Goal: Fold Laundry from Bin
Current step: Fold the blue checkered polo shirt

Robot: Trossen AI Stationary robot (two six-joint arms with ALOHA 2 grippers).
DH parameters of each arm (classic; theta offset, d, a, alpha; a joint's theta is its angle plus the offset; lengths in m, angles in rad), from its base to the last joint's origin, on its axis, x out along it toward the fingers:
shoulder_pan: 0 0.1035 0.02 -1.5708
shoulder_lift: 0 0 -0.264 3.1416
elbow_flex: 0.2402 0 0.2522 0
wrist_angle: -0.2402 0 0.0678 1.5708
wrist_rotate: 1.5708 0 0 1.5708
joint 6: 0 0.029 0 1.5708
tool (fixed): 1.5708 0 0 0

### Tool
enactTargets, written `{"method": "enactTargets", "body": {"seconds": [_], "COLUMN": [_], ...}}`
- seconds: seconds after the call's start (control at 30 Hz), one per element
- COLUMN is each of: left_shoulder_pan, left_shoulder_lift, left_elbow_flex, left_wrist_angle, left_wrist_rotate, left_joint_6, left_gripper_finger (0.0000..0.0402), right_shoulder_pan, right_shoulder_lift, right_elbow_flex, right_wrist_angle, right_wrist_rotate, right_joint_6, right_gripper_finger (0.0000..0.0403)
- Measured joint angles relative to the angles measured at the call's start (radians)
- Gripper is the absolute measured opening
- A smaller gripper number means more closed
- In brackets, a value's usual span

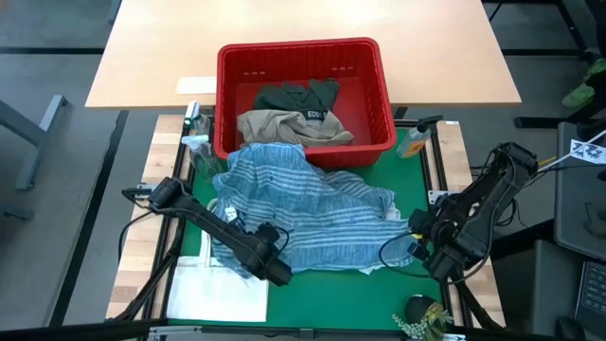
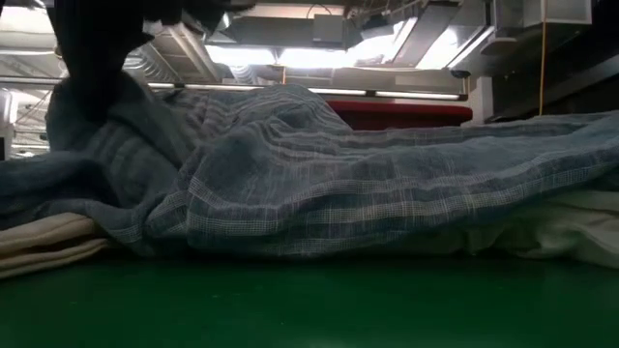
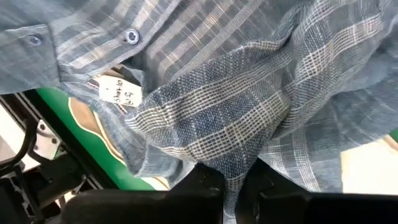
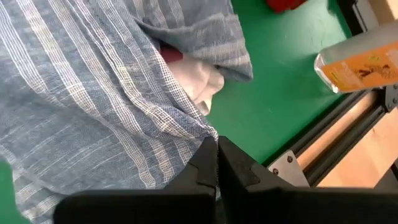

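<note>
From the high view, the rectangular red plastic bin with slotted sides (image 1: 305, 99) stands at the far edge of the green mat (image 1: 388, 298), straddling the seam with the pale wooden table (image 1: 303, 24) behind it; inside lie a crumpled beige garment (image 1: 289, 126) and a dark green garment (image 1: 301, 95), each touching the other. A large blue-and-white striped shirt (image 1: 308, 213) spills from the bin's near wall over the middle of the mat, covering most of it, so bare green shows only along the near edge and the left and right sides. The left gripper (image 1: 275, 268) sits at the shirt's near left edge, and the right gripper (image 1: 423, 248) at its right edge. A flat white cloth (image 1: 216, 292) lies just beside the left gripper at the mat's near left corner, and a clear bottle with an orange label (image 1: 414, 142) stands by the right rail. The low view shows the shirt heaped across the whole width, a cream fabric edge (image 2: 48, 242) under it on one side, and an open green strip in front. In the left wrist view, the left gripper's fingers (image 3: 205, 193) are clamped together on a bunched fold of the shirt, near a paper tag (image 3: 120, 92) and a button (image 3: 131, 36). In the right wrist view, the right gripper's fingers (image 4: 202, 165) are pinched on the shirt's edge, with open mat beside them reaching to the metal rail (image 4: 323, 146).
</note>
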Motion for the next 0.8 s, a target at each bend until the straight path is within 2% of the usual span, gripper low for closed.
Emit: {"method": "enactTargets", "body": {"seconds": [0.23, 0.3, 0.43, 0.53, 0.67, 0.8], "left_shoulder_pan": [-0.007, 0.004, 0.022, 0.023, 0.030, 0.052], "left_shoulder_lift": [-0.124, -0.161, -0.208, -0.215, -0.216, -0.216], "left_elbow_flex": [-0.071, -0.110, -0.219, -0.298, -0.363, -0.376], "left_wrist_angle": [0.001, 0.002, 0.002, 0.002, 0.027, 0.049], "left_wrist_rotate": [-0.098, -0.088, -0.005, 0.052, 0.040, 0.010], "left_joint_6": [-0.068, -0.088, -0.129, -0.135, -0.164, -0.159], "left_gripper_finger": [0.0002, 0.0002, 0.0002, 0.0003, 0.0006, 0.0007], "right_shoulder_pan": [0.000, 0.000, 0.000, 0.000, -0.023, -0.069], "right_shoulder_lift": [-0.032, -0.055, -0.108, -0.150, -0.179, -0.195], "right_elbow_flex": [0.000, 0.000, -0.001, -0.025, -0.085, -0.135], "right_wrist_angle": [0.001, 0.002, 0.002, 0.004, 0.010, 0.006], "right_wrist_rotate": [0.082, 0.097, 0.143, 0.129, 0.115, 0.101], "right_joint_6": [-0.008, -0.008, -0.001, 0.000, 0.000, -0.008], "right_gripper_finger": [0.0000, 0.0000, 0.0000, 0.0000, 0.0000, 0.0000]}}
